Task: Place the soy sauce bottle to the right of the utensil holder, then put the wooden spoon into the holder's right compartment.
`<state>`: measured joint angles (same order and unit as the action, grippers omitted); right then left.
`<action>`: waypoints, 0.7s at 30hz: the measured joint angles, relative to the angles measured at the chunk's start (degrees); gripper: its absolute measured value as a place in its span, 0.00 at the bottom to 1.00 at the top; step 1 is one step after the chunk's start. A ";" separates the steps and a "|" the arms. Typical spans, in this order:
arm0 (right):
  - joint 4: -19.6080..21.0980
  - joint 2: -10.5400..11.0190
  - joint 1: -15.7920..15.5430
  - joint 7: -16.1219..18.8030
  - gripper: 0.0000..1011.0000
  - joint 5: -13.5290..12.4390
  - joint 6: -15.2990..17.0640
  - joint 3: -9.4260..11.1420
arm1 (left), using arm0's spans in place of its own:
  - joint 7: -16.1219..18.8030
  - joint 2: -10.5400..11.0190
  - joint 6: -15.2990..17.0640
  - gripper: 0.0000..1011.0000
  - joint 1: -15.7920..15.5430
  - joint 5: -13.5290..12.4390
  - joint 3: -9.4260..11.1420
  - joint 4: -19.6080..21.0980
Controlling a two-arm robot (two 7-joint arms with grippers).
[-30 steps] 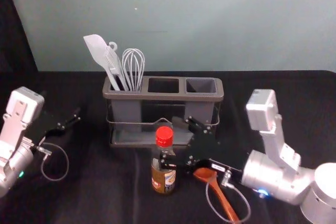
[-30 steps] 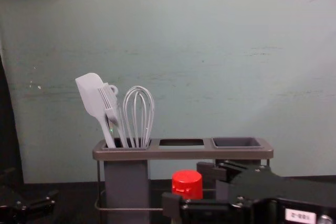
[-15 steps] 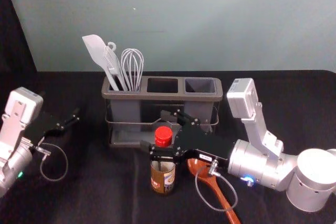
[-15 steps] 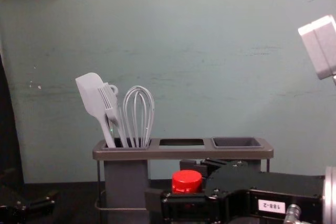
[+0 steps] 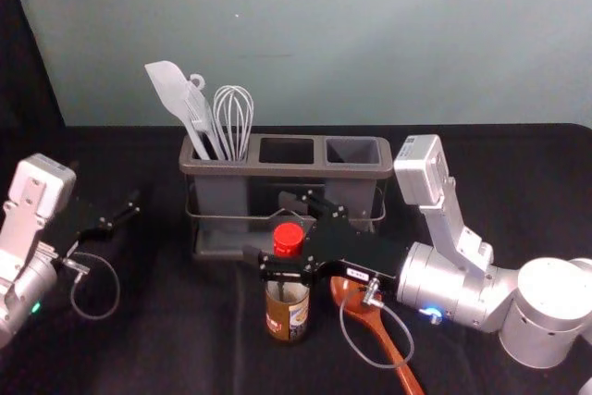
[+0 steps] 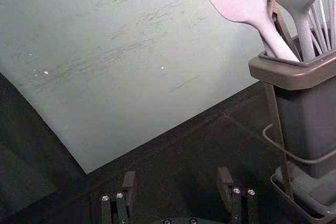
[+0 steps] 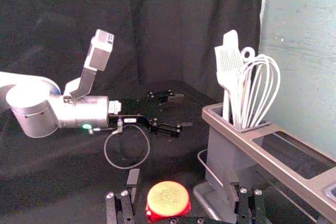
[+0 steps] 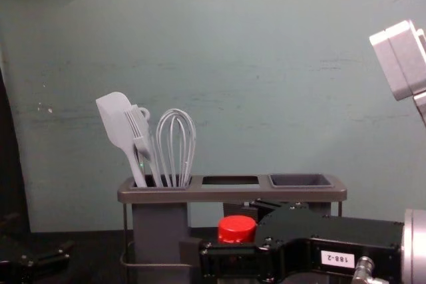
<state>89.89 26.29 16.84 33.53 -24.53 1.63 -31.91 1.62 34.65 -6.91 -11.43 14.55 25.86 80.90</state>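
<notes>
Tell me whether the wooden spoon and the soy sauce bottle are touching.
Apart: the head view shows dark table between the bottle and the spoon.

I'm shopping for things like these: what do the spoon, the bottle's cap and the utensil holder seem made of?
The spoon looks like smooth wood: warm reddish-brown, though no grain can be made out. The cap seems to be moulded plastic, fairly glossy and evenly bright red. The utensil holder looks like satin plastic, with rounded corners; the thin bent wire around it is probably metal.
</notes>
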 joint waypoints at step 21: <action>0.27 0.11 -0.20 -0.04 0.47 -0.03 0.05 0.16 | 0.00 0.00 0.00 1.00 0.00 0.00 0.00 0.00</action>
<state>90.16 26.40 16.65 33.50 -24.56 1.69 -31.75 1.62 34.65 -6.91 -11.43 14.55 25.86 80.90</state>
